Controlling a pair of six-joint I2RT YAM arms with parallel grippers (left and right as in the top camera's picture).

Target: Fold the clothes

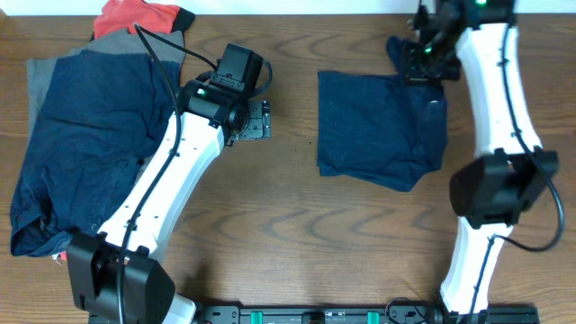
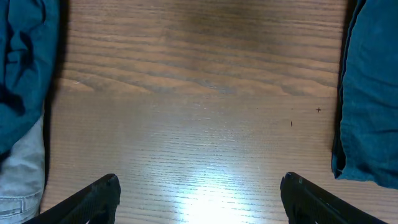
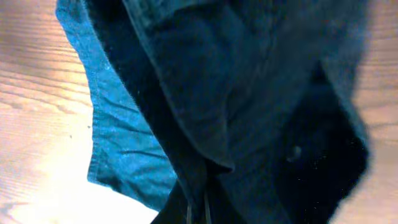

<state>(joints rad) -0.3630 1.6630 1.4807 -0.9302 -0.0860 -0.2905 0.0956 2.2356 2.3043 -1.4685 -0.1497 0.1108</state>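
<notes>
Wooden surface (image 1: 297,234) with two arms, seen from overhead and from both wrists. At the left edge lies a heap of clothes: a large navy garment (image 1: 81,144) spread crumpled on top, a grey piece (image 1: 40,76) showing beneath its upper left edge, and a red-orange piece (image 1: 135,16) at the far end of the heap. The navy shorts (image 1: 373,130) lie apart from the heap, right of centre, mostly flat, with their upper right corner gathered up. The left claw (image 1: 255,119) hovers over bare wood between the heap and the shorts, its fingers (image 2: 102,193) spread wide and holding nothing. The right claw (image 1: 416,56) is at the raised corner of the shorts, pinched closed on the bunched cloth, which fills the right wrist view. A small round button (image 3: 295,152) shows dimly on a dark fold there.
</notes>
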